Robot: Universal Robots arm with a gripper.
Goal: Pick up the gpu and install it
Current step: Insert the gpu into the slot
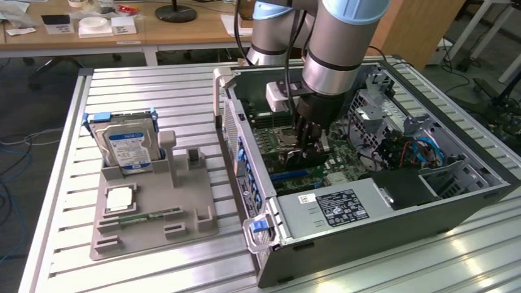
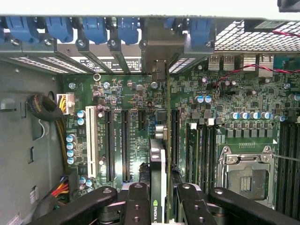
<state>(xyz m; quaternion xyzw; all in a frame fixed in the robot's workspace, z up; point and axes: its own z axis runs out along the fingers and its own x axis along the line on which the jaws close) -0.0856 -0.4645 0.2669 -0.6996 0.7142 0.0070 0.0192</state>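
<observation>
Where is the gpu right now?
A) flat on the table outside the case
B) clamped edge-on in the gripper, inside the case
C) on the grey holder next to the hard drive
B: the gpu stands edge-on between the fingers of the gripper, over the motherboard inside the case.

silver-grey arm (image 1: 340,46), light blue joint caps (image 1: 273,11), black end effector (image 1: 307,152).

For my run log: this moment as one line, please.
hand: shut on gpu | gpu: on edge over motherboard | location: inside computer case
</observation>
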